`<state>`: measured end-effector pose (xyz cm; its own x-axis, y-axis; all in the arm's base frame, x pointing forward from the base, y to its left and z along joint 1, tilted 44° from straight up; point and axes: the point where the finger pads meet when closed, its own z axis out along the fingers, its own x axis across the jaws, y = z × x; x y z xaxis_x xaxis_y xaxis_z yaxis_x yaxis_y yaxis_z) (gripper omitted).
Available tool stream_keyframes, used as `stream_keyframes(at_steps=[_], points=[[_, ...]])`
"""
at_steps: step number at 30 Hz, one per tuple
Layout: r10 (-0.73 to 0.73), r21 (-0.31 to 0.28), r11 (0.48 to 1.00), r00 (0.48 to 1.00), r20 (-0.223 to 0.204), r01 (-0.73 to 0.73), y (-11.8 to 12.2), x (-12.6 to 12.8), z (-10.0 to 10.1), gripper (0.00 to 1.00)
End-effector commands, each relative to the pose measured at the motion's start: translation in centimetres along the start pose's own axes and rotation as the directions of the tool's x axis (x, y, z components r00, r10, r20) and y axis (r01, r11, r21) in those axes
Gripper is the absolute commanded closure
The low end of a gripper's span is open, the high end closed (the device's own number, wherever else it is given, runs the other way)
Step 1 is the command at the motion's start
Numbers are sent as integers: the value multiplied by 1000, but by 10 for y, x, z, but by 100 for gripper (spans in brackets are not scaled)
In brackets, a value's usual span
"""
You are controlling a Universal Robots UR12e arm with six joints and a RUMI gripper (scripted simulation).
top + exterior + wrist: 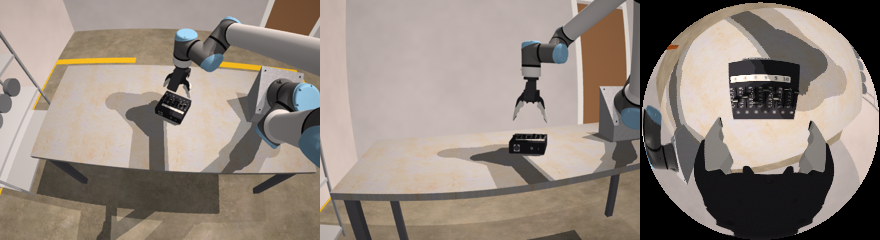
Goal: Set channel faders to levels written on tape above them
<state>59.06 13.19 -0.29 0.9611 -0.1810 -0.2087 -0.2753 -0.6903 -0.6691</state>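
The black lighting desk (166,114) (526,144) (765,68) sits on the table. A white tape strip (172,108) (762,78) runs across its top; in the wrist view its right end reads 10, and the other numbers are too small to read surely. The fader caps (776,98) stand at differing heights in their slots below the tape. Their exact levels, and which one is the master, cannot be told. My gripper (177,92) (529,120) (766,119) is open and empty. It points down, well above the desk, towards the side away from the tape.
The desk stands near the middle of the table (85,129) (410,167). The arm's grey mounting block (254,103) (606,121) (687,155) stands at the right in the top and exterior views. A shelf rack with grey cylinders (11,87) stands beyond the table's left end.
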Motion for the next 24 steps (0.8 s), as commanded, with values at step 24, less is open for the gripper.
stream_keyframes(at_steps=[24], points=[[190,-7,982,982,5,-190,-6,3,-12,0]])
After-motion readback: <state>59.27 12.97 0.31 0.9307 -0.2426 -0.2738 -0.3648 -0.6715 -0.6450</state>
